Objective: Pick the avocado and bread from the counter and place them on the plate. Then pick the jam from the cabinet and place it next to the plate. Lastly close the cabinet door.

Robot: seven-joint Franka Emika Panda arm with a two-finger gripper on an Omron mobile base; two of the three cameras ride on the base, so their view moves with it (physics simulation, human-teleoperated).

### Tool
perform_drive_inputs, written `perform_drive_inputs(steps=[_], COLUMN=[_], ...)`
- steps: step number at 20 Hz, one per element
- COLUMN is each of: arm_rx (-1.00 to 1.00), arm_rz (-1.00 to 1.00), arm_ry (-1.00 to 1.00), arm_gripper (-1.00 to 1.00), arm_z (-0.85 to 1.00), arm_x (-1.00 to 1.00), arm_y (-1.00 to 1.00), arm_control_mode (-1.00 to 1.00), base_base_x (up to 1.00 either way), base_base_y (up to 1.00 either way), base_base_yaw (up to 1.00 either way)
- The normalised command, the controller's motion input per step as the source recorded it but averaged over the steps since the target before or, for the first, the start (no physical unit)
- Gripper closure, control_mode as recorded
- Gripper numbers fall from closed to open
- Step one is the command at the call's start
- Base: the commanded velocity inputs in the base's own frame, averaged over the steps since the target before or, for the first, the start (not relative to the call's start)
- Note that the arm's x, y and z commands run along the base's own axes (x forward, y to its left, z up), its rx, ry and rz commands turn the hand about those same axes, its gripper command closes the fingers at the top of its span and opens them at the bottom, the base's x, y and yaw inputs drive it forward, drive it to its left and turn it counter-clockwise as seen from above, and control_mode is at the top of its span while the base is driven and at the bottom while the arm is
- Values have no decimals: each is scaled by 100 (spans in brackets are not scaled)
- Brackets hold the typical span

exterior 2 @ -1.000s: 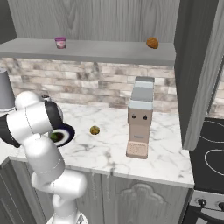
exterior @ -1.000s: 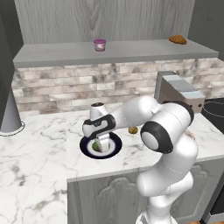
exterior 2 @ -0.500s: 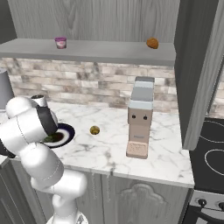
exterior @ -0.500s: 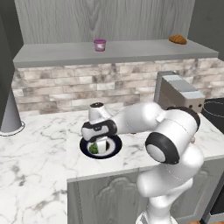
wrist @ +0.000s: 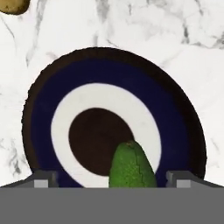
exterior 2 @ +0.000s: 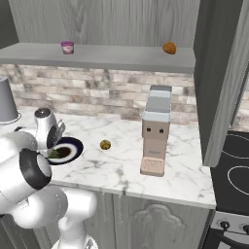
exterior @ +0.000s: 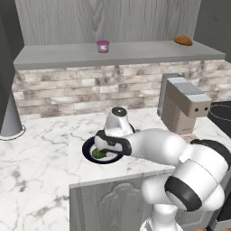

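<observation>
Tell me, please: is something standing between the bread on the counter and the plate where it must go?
Nothing visible does. The bread lies on bare counter beside the plate, apart from it. The gripper stands open over the plate, with the avocado below its fingers.

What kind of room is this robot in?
It looks like a kitchen, a computer-drawn one. There is a marble counter with a plate on it, a stove top at the side, and a shelf holding a jam jar.
</observation>
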Motion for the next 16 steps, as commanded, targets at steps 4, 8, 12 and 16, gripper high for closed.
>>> perform_drive_inputs(steps=[4, 8, 12, 16], arm_rx=[15, 3, 0, -10], arm_rz=[-18, -9, -6, -6], arm_ry=[-23, -1, 17, 17], arm_gripper=[-100, -100, -100, -100], arm_z=[83, 74, 44, 37], arm_x=[-2, -13, -27, -29], arm_y=[-38, -37, -39, -52], arm_control_mode=[-100, -100, -100, -100], base_base_x=[0, 0, 0, 0], base_base_y=[0, 0, 0, 0], base_base_yaw=[0, 0, 0, 0])
